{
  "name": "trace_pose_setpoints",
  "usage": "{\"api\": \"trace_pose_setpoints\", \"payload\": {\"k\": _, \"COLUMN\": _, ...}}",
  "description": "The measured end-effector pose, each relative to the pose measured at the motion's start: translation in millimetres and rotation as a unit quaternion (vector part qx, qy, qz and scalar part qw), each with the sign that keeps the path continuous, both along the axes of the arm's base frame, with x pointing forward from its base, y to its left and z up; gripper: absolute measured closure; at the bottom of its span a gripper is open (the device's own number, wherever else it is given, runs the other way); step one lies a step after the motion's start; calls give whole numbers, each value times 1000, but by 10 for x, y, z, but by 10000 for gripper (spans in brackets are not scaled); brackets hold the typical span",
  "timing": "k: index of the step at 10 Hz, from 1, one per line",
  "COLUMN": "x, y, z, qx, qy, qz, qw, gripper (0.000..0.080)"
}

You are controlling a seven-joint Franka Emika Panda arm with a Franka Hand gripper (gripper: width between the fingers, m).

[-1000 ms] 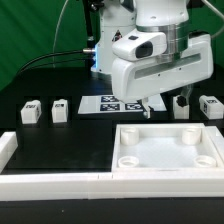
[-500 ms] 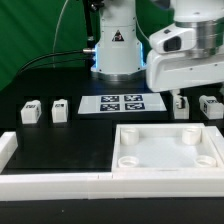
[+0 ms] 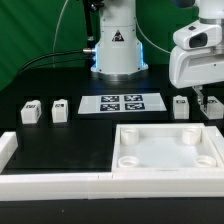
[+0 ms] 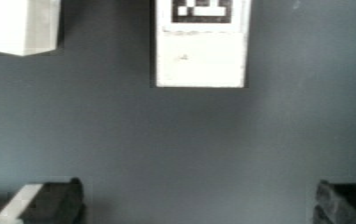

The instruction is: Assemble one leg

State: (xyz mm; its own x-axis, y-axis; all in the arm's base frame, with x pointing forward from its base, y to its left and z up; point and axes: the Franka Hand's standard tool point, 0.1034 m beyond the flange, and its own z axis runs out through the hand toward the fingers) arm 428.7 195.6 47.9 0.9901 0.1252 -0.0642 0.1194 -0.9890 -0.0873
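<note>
Four small white legs with black-and-white tags stand on the black table: two at the exterior view's left (image 3: 31, 111) (image 3: 60, 109) and two at its right (image 3: 181, 106) (image 3: 213, 106). My gripper (image 3: 200, 97) hangs above the two right legs and partly hides the far right one. In the wrist view one leg (image 4: 200, 45) lies ahead of the gripper (image 4: 196, 205), with its tag at its far end. A second leg (image 4: 18, 25) shows at the corner. The dark fingertips (image 4: 42, 203) stand wide apart with nothing between them. The gripper is open and empty.
The big white square panel (image 3: 168, 148) with round corner sockets lies in front of the right legs. The marker board (image 3: 122, 102) lies in the middle, before the robot base (image 3: 117, 45). White rails (image 3: 50, 180) run along the front edge.
The arm has swung from over the marker board to the exterior view's right, and now hangs over the two right legs. No part has moved.
</note>
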Motion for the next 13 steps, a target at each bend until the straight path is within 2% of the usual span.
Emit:
{"api": "trace_pose_setpoints", "payload": {"k": 1, "x": 9, "y": 2, "z": 2, "qx": 1, "qy": -2, "qz": 0, "qw": 1000, "gripper": 150}}
{"api": "trace_pose_setpoints", "payload": {"k": 2, "x": -61, "y": -33, "z": -12, "qx": -10, "qy": 32, "qz": 8, "qw": 999, "gripper": 150}}
{"api": "trace_pose_setpoints", "payload": {"k": 4, "x": -56, "y": -61, "z": 5, "qx": -31, "qy": 125, "qz": 17, "qw": 991, "gripper": 150}}
{"api": "trace_pose_setpoints", "payload": {"k": 6, "x": -201, "y": -22, "z": -93, "qx": -49, "qy": 194, "qz": 14, "qw": 980, "gripper": 150}}
{"api": "trace_pose_setpoints", "payload": {"k": 7, "x": -357, "y": 3, "z": -66, "qx": -68, "qy": 270, "qz": 20, "qw": 960, "gripper": 150}}
{"api": "trace_pose_setpoints", "payload": {"k": 9, "x": -410, "y": 55, "z": -64, "qx": -83, "qy": 350, "qz": 29, "qw": 932, "gripper": 150}}
{"api": "trace_pose_setpoints", "payload": {"k": 10, "x": -445, "y": 43, "z": -66, "qx": -92, "qy": 402, "qz": 35, "qw": 910, "gripper": 150}}
{"api": "trace_pose_setpoints", "payload": {"k": 11, "x": -378, "y": 70, "z": -130, "qx": -88, "qy": 401, "qz": 33, "qw": 911, "gripper": 150}}
{"api": "trace_pose_setpoints", "payload": {"k": 13, "x": -374, "y": 63, "z": -154, "qx": -86, "qy": 400, "qz": 35, "qw": 912, "gripper": 150}}
